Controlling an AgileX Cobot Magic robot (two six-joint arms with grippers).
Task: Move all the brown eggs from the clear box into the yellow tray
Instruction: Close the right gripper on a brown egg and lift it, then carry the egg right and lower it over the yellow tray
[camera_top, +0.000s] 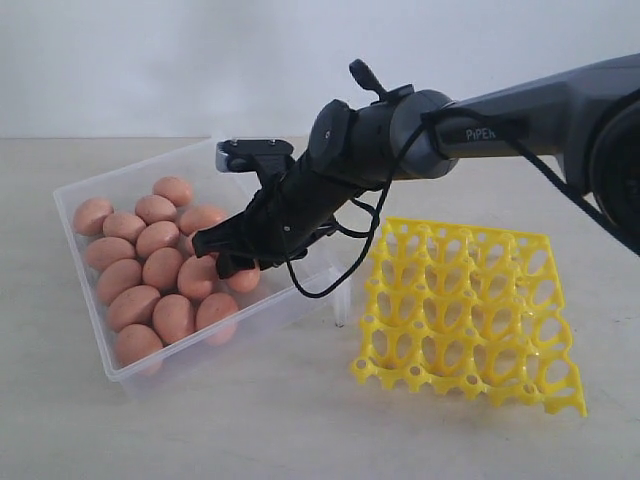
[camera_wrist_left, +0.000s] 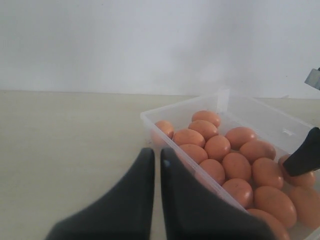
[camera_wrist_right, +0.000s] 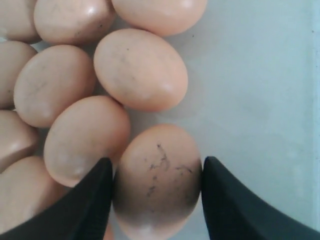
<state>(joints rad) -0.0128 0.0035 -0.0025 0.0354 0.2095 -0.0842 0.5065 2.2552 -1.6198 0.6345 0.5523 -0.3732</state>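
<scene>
Several brown eggs (camera_top: 158, 268) lie packed in the clear box (camera_top: 88, 182) on the left. My right gripper (camera_top: 228, 256) reaches down into the box at its near right side. In the right wrist view its two black fingers press both sides of one speckled brown egg (camera_wrist_right: 157, 185), which still rests on the box floor beside the others; the right gripper (camera_wrist_right: 156, 165) is shut on it. The yellow tray (camera_top: 470, 310) sits to the right with all its visible cells bare. My left gripper (camera_wrist_left: 157, 152) is shut on nothing, held up well away from the clear box (camera_wrist_left: 260, 112) and its eggs (camera_wrist_left: 235, 165).
Everything rests on a pale beige tabletop (camera_top: 250, 420) before a white wall. A black cable (camera_top: 335, 285) loops from the right arm over the box's near right corner. The right arm's dark body (camera_top: 520, 120) spans above the tray's far side.
</scene>
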